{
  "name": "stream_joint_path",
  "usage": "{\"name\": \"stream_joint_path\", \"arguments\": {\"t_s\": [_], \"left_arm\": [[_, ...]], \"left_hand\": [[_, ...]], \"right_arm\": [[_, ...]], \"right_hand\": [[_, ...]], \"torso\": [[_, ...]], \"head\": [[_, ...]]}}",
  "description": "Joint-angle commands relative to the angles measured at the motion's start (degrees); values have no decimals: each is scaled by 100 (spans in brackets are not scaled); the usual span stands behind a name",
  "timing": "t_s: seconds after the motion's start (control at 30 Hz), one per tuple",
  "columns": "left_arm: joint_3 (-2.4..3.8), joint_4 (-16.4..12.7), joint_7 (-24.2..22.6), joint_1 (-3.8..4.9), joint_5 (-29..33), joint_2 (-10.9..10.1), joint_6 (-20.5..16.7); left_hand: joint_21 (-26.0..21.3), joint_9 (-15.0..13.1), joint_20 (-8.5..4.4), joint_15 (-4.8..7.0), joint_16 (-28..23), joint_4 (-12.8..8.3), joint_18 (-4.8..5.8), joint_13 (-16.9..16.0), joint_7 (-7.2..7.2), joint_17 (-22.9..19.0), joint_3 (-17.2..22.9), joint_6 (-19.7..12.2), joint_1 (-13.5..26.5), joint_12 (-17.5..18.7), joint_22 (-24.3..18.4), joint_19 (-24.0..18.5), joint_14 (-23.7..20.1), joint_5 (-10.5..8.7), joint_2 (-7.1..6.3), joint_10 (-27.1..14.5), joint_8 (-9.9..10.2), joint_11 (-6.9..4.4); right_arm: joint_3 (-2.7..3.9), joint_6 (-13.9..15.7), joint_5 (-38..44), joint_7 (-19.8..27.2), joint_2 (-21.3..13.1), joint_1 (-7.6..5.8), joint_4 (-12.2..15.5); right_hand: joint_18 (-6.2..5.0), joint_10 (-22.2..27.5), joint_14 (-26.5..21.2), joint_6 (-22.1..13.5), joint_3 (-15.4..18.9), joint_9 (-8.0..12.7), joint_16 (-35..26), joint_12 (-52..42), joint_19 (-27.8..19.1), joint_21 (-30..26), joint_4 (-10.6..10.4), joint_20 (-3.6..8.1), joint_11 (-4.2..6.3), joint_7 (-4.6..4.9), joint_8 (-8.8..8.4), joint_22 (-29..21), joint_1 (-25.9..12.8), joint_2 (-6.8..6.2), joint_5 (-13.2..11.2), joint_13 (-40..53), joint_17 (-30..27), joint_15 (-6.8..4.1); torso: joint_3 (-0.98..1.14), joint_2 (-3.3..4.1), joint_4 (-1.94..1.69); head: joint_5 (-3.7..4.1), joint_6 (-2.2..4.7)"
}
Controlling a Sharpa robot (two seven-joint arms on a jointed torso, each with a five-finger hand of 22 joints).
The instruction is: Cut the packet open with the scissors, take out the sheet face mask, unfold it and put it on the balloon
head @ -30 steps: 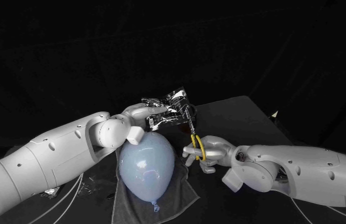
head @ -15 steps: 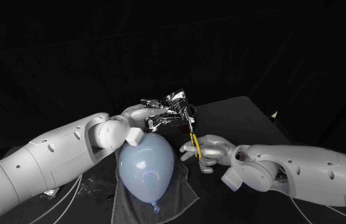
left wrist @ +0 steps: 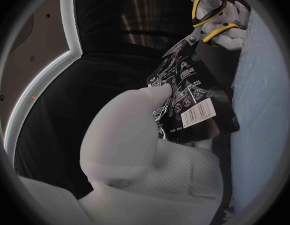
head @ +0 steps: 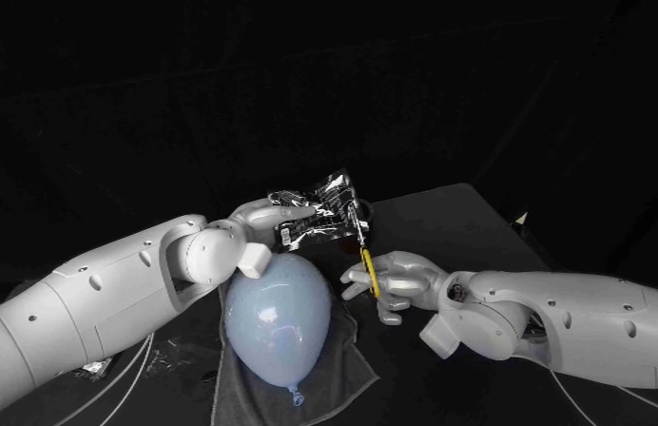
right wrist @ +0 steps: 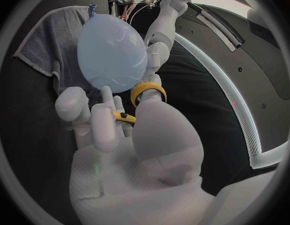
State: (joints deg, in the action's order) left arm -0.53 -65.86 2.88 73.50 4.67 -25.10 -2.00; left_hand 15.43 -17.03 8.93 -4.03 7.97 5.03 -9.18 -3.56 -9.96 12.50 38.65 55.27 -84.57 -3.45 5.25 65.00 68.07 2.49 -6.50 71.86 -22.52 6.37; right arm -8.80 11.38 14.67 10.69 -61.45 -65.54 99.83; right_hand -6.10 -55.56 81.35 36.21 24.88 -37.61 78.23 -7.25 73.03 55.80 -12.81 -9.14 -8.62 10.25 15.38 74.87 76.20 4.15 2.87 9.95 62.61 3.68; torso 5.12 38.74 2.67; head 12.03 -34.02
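Black counter (head: 459,219) below, left robot hand (head: 270,215) pinches the packet (head: 323,205) aloft by the balloon (head: 279,317); right robot hand (head: 397,281) grips the scissors (head: 366,260), blades astride the packet's right edge, overlapping it.

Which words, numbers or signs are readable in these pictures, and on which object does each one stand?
packet: small white print and round symbols, too blurred to read.
barcode label on the packet: bars show, but the digits are too small to read.
scissors and balloon: no text visible.
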Motion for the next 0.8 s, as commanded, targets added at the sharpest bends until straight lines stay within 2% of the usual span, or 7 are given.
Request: {"name": "stream_joint_path", "arguments": {"t_s": [0.03,0.13,0.23,0.33,0.47,0.63,0.8], "left_arm": [[-4,-22,-1,-3,-93,12,130],[-4,-21,-1,-3,-107,12,135],[-4,-20,-5,-3,-116,12,147],[-5,-19,-10,-3,-119,11,153],[-5,-15,-21,-4,-121,11,157],[-5,-4,-27,-4,-125,11,157],[-5,4,-32,-4,-127,9,149]], "left_hand": [[35,-354,-14,2,-31,-29,-115,-7,-12,8,11,21,0,-15,7,35,35,38,42,48,-17,10],[35,-354,-14,2,-31,-29,-115,-7,-12,8,11,21,0,-15,7,35,35,38,42,48,-17,10],[37,-356,-15,2,-31,-32,-115,-7,-12,8,12,22,2,-15,7,35,36,38,42,49,-17,10],[37,-356,-15,2,-31,-32,-115,-7,-12,8,12,22,2,-15,7,35,36,38,42,49,-17,10],[37,-356,-15,2,-31,-32,-115,-7,-12,8,12,22,2,-15,7,35,36,38,42,49,-17,10],[38,-358,-15,2,-31,-35,-114,-7,-12,9,14,23,5,-15,8,35,37,38,44,50,-18,10],[38,-358,-15,2,-31,-35,-114,-7,-12,9,14,23,5,-15,8,35,37,38,44,50,-18,10]], "right_arm": [[17,12,-2,108,-7,-68,19],[17,29,-7,106,-12,-119,21],[17,63,-43,97,-10,-173,-1],[17,91,-79,82,-7,-193,-24],[16,110,-110,39,-9,-208,-51],[16,110,-116,-12,-21,-214,-71],[16,107,-106,-47,-42,-216,-76]], "right_hand": [[-114,39,-39,-32,123,5,-11,25,-30,-9,2,-8,-13,254,3,-11,-39,-17,-7,-7,-1,6],[-114,32,-40,-6,114,0,-4,12,-28,-1,-9,-16,-16,259,22,-11,-49,-20,-7,-18,6,11],[-88,-214,9,205,108,-32,68,-161,66,172,-13,-27,10,255,153,50,-42,17,-12,-12,102,-6],[-44,-738,91,553,145,-77,155,-468,233,478,28,56,158,123,357,175,-5,107,-14,71,220,-105],[54,-1559,250,1133,166,-212,265,-951,503,959,91,298,469,-204,764,384,22,215,-4,348,436,-384],[102,-1852,341,1336,169,-368,296,-1224,630,1177,136,445,630,-358,1013,481,4,254,-12,648,539,-525],[127,-1926,392,1403,167,-487,308,-1382,696,1285,170,514,695,-437,1152,530,-7,276,-8,897,592,-595]], "torso": [[-4,1,-2],[-3,1,-4],[-4,2,-4],[-6,2,-5],[-4,2,-2],[-4,0,-1],[-2,-1,-2]], "head": [[13,12],[15,14],[10,14],[2,14],[1,9],[-1,12],[3,13]]}}
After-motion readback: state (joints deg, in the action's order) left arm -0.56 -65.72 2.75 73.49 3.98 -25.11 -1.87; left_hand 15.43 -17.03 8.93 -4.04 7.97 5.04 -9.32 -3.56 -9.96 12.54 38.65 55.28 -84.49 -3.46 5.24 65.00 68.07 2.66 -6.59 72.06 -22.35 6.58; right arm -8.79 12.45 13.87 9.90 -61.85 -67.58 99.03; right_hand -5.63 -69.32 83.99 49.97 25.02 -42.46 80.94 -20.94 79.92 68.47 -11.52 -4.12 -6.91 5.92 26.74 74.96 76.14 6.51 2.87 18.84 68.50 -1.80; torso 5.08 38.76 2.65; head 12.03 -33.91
